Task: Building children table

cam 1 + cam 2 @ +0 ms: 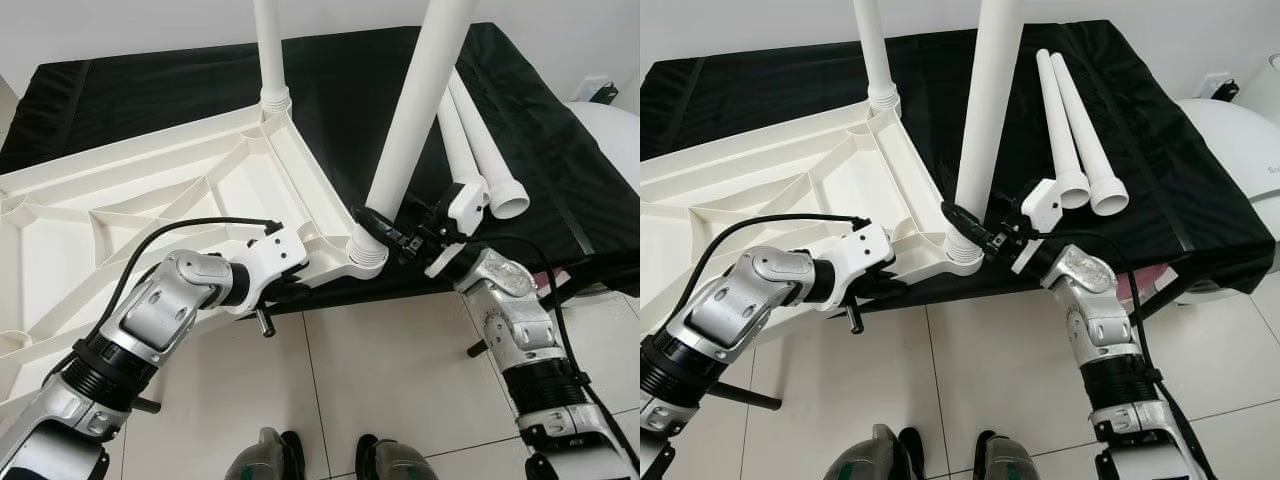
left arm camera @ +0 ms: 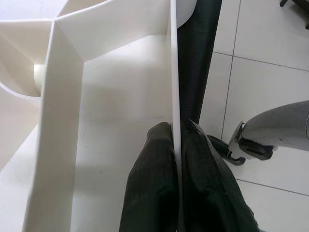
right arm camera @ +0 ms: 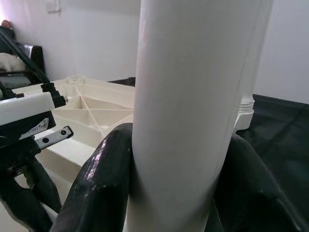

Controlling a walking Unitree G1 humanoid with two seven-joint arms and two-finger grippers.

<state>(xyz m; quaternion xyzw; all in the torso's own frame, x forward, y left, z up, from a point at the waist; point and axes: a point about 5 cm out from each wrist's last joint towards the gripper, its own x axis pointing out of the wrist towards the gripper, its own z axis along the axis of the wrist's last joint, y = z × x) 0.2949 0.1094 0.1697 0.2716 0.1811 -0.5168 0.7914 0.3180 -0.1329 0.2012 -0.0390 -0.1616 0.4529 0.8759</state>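
Upturned white plastic tabletop (image 1: 150, 190), ribbed underside showing, lying on the left half of a black-covered surface (image 1: 150, 90) and overhanging its front edge above a pale tiled floor (image 1: 400, 370). Left gripper (image 2: 176, 159) at the tabletop's front rim, near its right front corner: two black fingers (image 2: 154, 169) pinched onto the thin rim wall, one to each side. One white leg (image 1: 268, 50) standing upright in the socket at the tabletop's far right corner. A second white leg (image 1: 415, 110) seated in the collar at the near right corner, leaning a little to the right. Right gripper (image 1: 385, 232) clenched around this second leg just above the collar, its fingers (image 3: 101, 183) pressed against both sides of the tube. Two further white legs (image 1: 1075, 130) lying loose side by side on the right half of the black surface, flared ends toward its front edge, just beyond the right gripper. The robot's two feet (image 1: 330, 460) on the tiles below.
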